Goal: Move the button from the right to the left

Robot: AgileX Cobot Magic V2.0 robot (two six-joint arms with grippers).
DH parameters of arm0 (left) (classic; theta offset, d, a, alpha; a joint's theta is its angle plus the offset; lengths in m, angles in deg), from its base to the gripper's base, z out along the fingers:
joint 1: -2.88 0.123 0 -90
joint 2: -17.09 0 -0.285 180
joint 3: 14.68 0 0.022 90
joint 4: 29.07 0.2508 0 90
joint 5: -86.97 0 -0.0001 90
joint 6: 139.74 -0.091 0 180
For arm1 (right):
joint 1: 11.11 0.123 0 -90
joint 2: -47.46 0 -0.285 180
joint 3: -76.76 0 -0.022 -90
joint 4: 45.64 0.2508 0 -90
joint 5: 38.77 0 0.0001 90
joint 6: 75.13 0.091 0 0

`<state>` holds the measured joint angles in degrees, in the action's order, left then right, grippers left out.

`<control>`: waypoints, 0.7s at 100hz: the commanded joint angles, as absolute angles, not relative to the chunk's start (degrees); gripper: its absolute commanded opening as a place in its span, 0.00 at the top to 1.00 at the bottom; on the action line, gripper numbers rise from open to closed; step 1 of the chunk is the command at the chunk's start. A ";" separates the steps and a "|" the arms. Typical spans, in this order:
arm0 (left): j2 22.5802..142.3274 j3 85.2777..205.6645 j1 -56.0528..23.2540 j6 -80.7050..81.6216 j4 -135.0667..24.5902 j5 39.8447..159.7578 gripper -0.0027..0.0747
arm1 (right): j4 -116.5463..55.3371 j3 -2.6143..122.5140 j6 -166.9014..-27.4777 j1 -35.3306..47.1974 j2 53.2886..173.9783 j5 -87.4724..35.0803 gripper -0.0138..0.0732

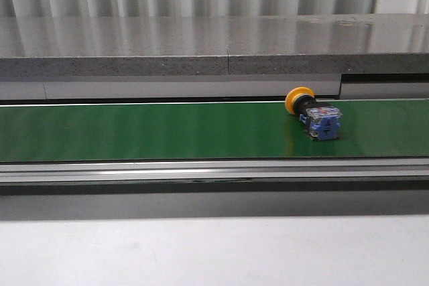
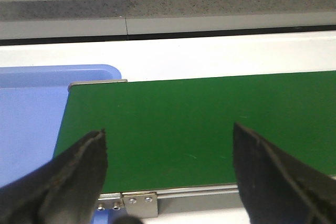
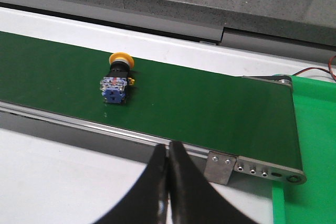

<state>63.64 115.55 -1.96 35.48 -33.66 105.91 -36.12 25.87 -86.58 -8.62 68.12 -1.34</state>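
The button [image 1: 315, 115] lies on its side on the green belt [image 1: 147, 130], right of the middle, its yellow-orange cap toward the far edge and its blue-and-clear body toward the near edge. It also shows in the right wrist view [image 3: 117, 78]. My right gripper [image 3: 168, 148] is shut and empty, above the belt's near rail, well apart from the button. My left gripper [image 2: 169, 132] is open and empty over the belt's left end [image 2: 199, 124]. Neither gripper shows in the front view.
A blue tray [image 2: 29, 119] sits just past the belt's left end. A green tray [image 3: 312, 145] sits past the belt's right end. A grey stone ledge [image 1: 214, 45] runs behind the belt. A metal rail [image 1: 214, 169] runs along the belt's near edge.
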 commanded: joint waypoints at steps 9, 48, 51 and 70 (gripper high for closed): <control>69.15 124.04 -2.20 36.03 -35.13 109.86 0.38 | -35.62 27.28 -86.92 -8.59 68.64 -6.01 0.92; 85.39 141.90 -4.42 39.03 -37.73 124.04 0.40 | -35.62 27.28 -86.92 -8.59 68.64 -6.01 0.92; 87.03 142.97 -5.11 40.26 -37.73 124.64 0.40 | -35.62 27.28 -86.92 -8.59 68.64 -6.01 0.92; 95.81 150.37 -11.15 42.94 -37.73 128.72 0.40 | -35.62 27.28 -86.92 -8.59 68.64 -6.01 0.92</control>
<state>93.22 145.69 -7.87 40.97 -36.62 129.51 -36.12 25.87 -86.58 -8.62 68.12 -1.34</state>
